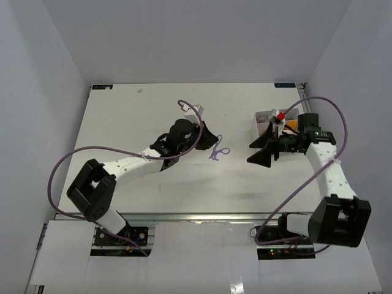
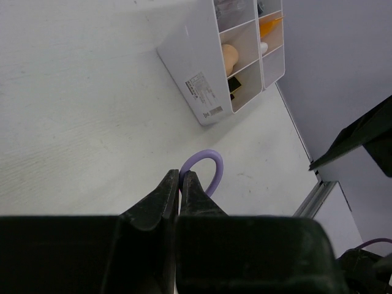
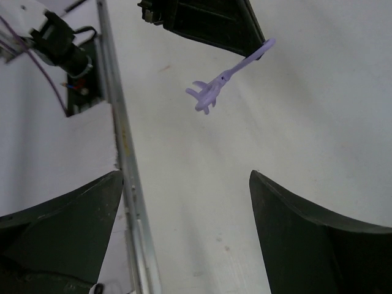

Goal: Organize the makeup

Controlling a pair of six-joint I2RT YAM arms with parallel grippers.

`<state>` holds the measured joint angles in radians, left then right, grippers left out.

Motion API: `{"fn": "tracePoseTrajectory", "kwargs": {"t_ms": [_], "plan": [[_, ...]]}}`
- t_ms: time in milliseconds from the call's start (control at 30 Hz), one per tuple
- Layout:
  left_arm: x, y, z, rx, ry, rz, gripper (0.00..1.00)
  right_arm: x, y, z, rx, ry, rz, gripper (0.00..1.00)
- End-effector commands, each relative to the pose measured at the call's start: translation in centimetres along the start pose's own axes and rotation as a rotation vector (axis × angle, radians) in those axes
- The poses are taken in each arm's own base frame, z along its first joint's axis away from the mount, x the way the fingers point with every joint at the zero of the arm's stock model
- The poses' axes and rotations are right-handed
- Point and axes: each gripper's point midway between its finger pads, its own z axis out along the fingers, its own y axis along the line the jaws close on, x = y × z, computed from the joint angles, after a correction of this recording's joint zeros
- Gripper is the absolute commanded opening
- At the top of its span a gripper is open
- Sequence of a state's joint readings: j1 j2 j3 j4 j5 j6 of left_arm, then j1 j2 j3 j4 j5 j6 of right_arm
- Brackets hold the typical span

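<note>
Top external view: the left gripper [image 1: 207,139] was noted left of centre over the counter [image 1: 122,110]. Its fingers [image 2: 159,196] were nipped narrow on the purple loop [image 1: 218,152], which was seen dangling by one end. Facing it, the right gripper [image 1: 252,153] was found with fingers [image 3: 67,226] spread wide and nothing held. At far right the white tray [image 1: 264,122] was recorded, with the sponge [image 2: 229,58] already lodged inside. Judged: the loop would best be held out by the left gripper and released only once the right gripper has closed on it.
</note>
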<state>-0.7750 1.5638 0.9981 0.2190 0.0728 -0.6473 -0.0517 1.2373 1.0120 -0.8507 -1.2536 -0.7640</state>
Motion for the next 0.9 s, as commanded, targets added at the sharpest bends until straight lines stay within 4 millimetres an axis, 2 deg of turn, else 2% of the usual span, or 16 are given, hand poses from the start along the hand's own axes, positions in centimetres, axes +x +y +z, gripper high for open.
{"fn": "tracePoseTrajectory", "kwargs": {"t_ms": [0,167,333,533,633,667,867], "plan": [[-2.5,-2.9,1.1,0.010,-0.120,0.079,0.00,-2.0,-1.6,1.5,0.199,-0.003,-0.056,0.92],[-2.9,-3.8,1.4,-0.032,-0.177,0.123,0.00,-2.6,-3.3,2.3,0.324,-0.005,0.020,0.92],[-3.4,-4.9,1.7,-0.036,-0.203,0.141,0.00,-2.8,-5.3,2.1,0.512,-0.024,0.130,0.90],[-3.5,-5.5,2.3,-0.034,-0.208,0.147,0.00,-2.0,-5.3,2.8,0.503,-0.040,0.219,0.91],[-3.4,-5.6,2.4,-0.034,-0.206,0.150,0.00,-2.0,-5.0,3.1,0.473,-0.041,0.229,0.98],[-3.5,-5.7,2.4,-0.033,-0.207,0.150,0.00,-1.9,-4.8,3.3,0.457,-0.039,0.234,0.97],[-3.8,-6.0,2.4,-0.026,-0.216,0.150,0.00,-1.9,-4.1,3.9,0.388,-0.042,0.240,0.65]]}}
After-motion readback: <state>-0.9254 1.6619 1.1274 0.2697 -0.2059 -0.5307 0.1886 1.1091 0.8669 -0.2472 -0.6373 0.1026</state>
